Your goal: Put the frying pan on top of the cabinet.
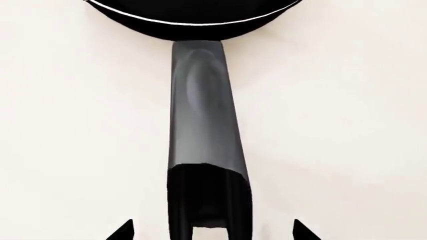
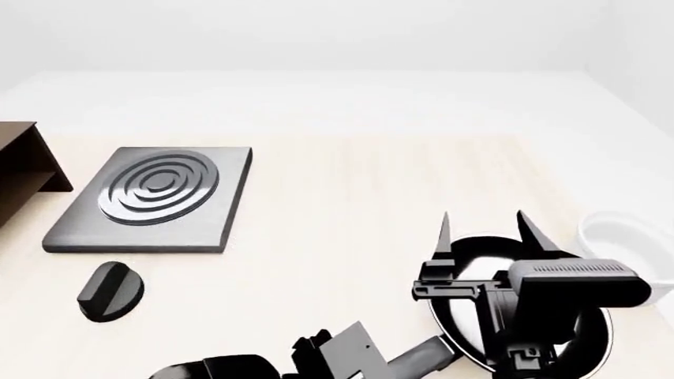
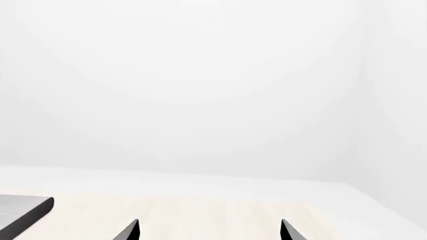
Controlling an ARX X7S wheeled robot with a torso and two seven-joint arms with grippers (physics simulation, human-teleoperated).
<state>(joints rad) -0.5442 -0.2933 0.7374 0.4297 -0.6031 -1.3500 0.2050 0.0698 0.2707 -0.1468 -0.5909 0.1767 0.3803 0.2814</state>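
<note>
Pan (image 2: 479, 272): I see it on the desk (image 2: 348, 205) at near right, handle (image 1: 203, 115) pointing toward my left arm.
Left fingers (image 1: 213, 231): spread wide either side of the handle, not gripping.
Right fingers (image 2: 484, 229): wide apart, raised above the pan.
Cabinet (image 2: 24, 170): far left edge, beside the hob (image 2: 158, 197).

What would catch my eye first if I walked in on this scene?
Probably the round black frying pan near the table's right front, half hidden under the right gripper. Next, the square grey hob plate with concentric rings at the left, a small black round knob in front of it.
</note>
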